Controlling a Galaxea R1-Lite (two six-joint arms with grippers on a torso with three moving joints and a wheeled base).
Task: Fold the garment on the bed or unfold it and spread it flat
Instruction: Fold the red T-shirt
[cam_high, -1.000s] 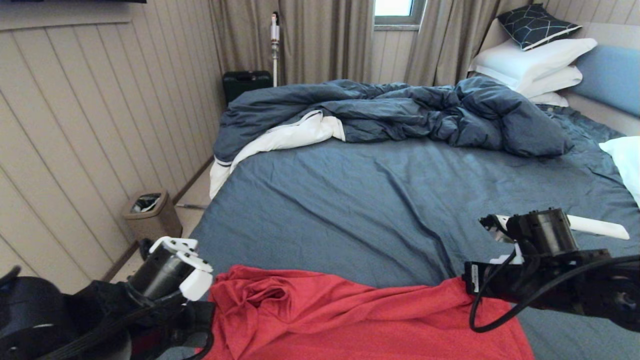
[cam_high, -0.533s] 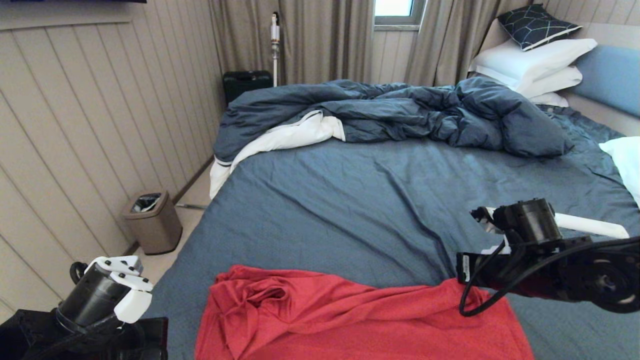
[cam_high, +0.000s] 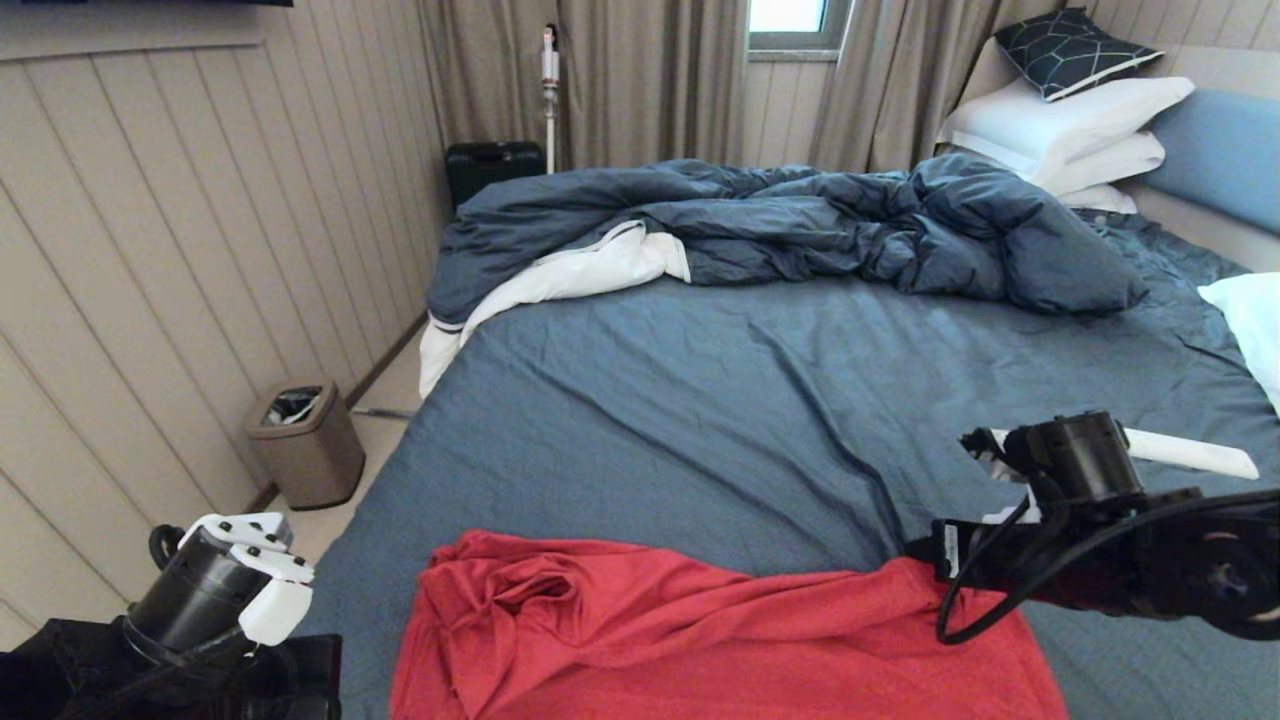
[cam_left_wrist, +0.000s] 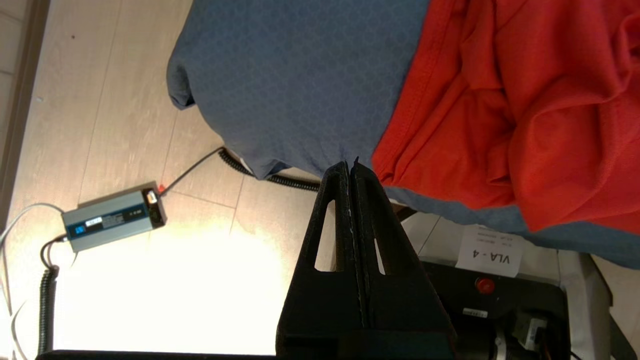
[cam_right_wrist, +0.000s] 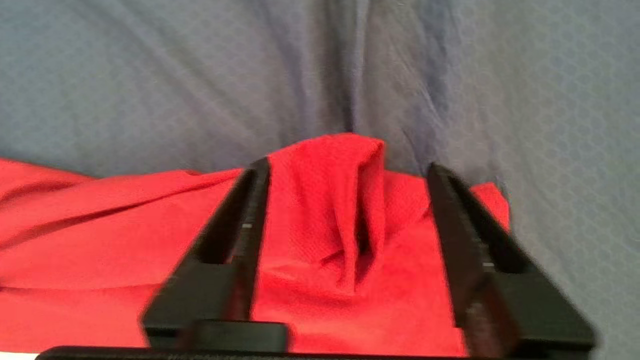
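Right gripper (cam_right_wrist: 345, 175) wide open over the far right corner of the red garment (cam_high: 720, 650), holding nothing, a raised fold between the fingers. Garment stretched sideways along the bed's (cam_high: 720, 420) near edge. Left gripper (cam_left_wrist: 350, 167) shut, empty, off beside the left end.

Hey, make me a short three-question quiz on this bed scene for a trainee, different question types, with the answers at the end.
1. True or false: the left gripper is clamped on the red T-shirt.
2. Multiple choice: the right gripper is (A) shut on the duvet, (B) open with a raised fold of the T-shirt between its fingers, (C) open over the pillows.
3. Fill in: the rumpled dark blue duvet lies at the far side of the ____.

Key
1. False: it is shut on nothing, off the corner of the bed, beside the shirt's edge.
2. B
3. bed
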